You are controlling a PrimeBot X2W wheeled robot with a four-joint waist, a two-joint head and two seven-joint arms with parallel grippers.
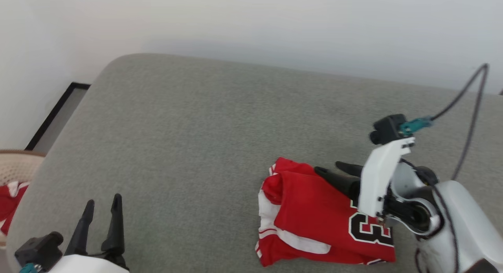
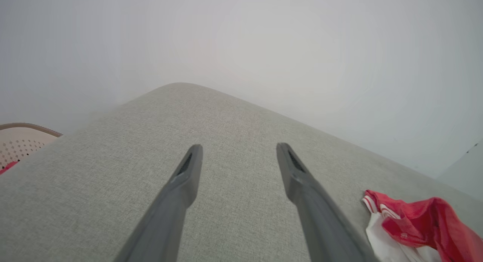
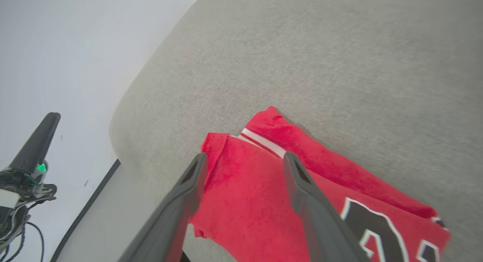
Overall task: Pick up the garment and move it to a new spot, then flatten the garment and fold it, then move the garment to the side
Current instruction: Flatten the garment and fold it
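Garment (image 1: pixel 314 214) folded, lies on grey cushion (image 1: pixel 196 127), right side, near front edge. Right end effector (image 1: pixel 327 167) over its far edge, fingers spread wide, holding nothing. Left end effector (image 1: pixel 103 199) open too, empty, at front left, well apart from garment. Lots of bare cushion between them and out to rounded back corner. Basket (image 1: pixel 15 163) just past left edge.

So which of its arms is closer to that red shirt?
Right. The right gripper hangs over the red shirt, jaws open above its upper part; the left gripper sits far off to the shirt's left over bare grey cushion.
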